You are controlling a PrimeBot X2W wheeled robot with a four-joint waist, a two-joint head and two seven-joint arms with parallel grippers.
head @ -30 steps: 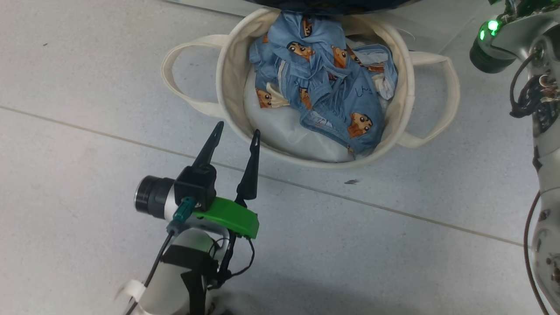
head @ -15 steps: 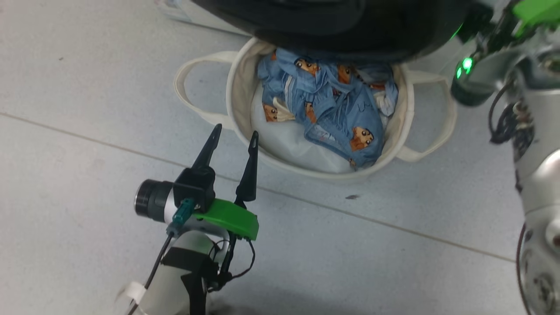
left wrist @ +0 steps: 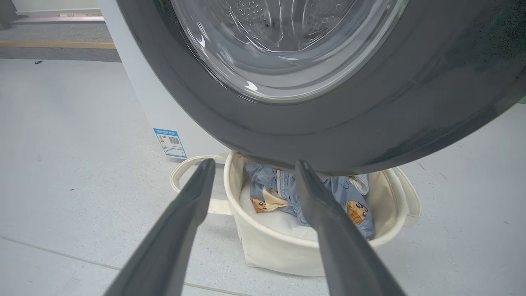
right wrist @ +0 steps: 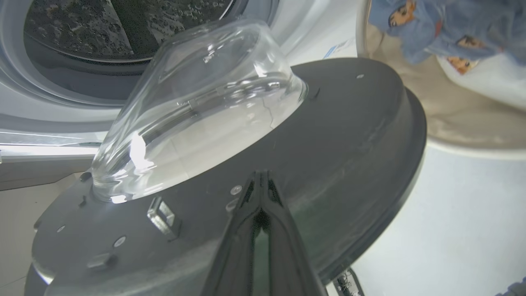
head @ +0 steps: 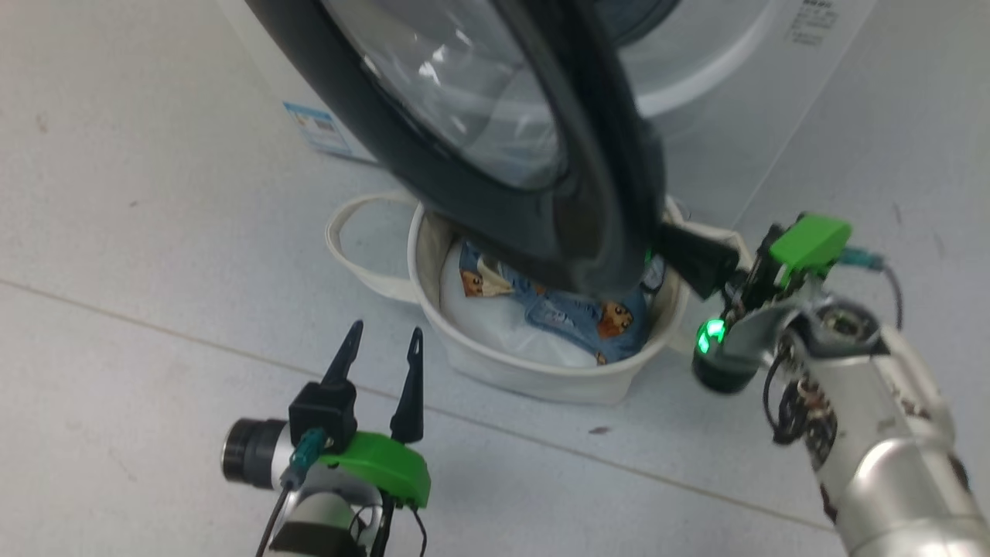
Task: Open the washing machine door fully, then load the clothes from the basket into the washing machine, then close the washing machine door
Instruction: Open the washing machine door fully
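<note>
Pale gry tile flr, thin grout line, sm dark speck.

Basket w/ clothes under door

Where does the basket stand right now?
In the head view, the basket stands on the floor at centre, before the washing machine and partly under its open door, just beyond the left gripper.

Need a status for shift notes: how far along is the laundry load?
Done: the round black-rimmed glass washing machine door is part-open, over the cream canvas basket. In hand: the shut right gripper is against the door's inner face, apparently pushing it wider; the left gripper hovers open. Left: the blue bear-print clothes lie in the basket; loading and closing remain.
</note>
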